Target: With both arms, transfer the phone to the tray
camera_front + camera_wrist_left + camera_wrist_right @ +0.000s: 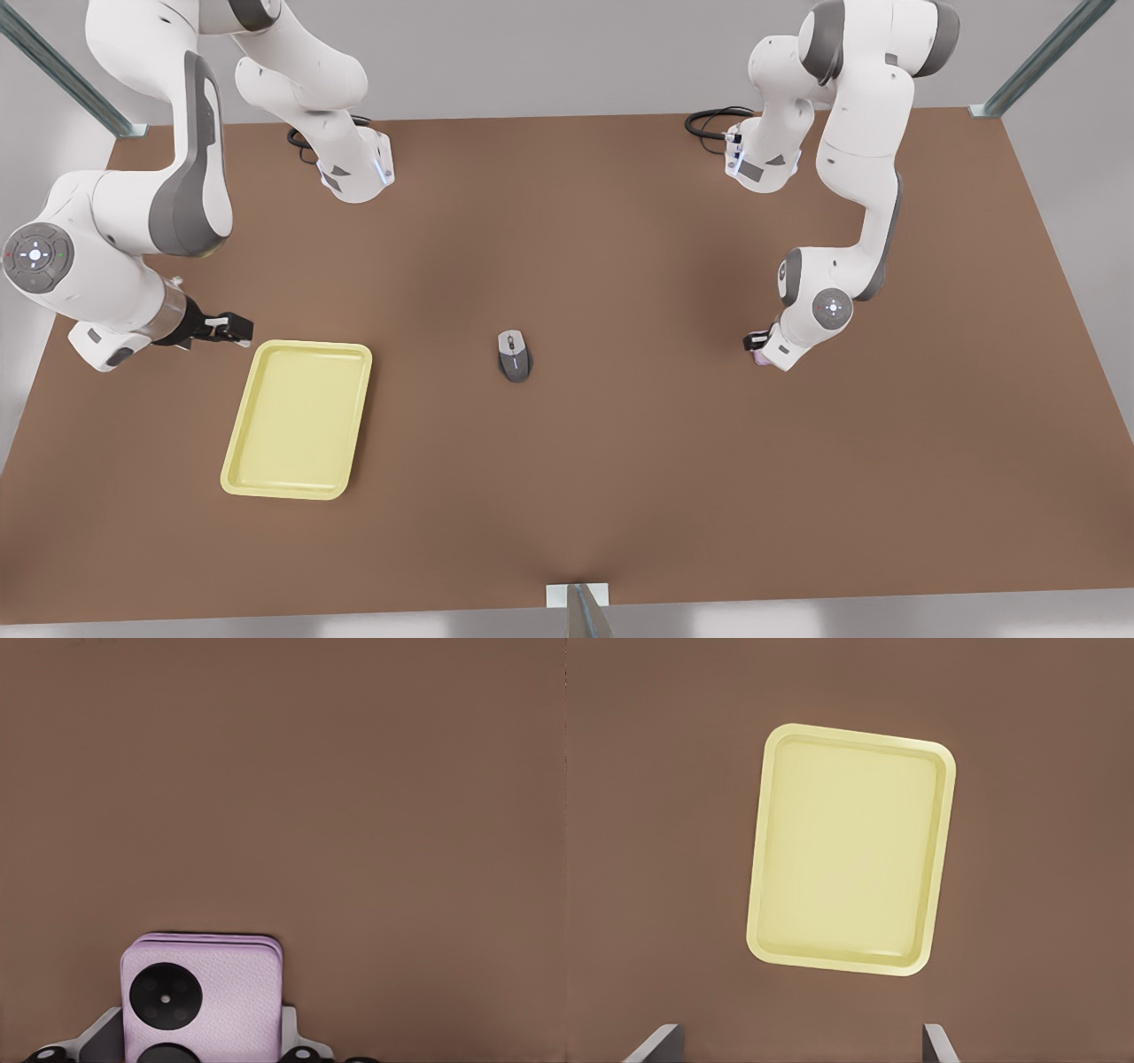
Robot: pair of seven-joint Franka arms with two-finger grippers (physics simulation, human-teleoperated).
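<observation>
Tray (297, 419) sits bare on the tabletop (620, 461), nothing in it. Left gripper (756, 344), front view's right, clamps the pink phone (202, 997), mostly hidden there by the wrist. Right gripper (232, 327) hangs spread wide beside the tray. Mouse (514, 354) mid-tabletop.

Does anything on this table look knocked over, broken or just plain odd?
Nothing stands out. The tray lies flat and empty, the mouse sits upright mid-table, and the phone looks intact at the left gripper. The right gripper hovers open near the tray.
</observation>
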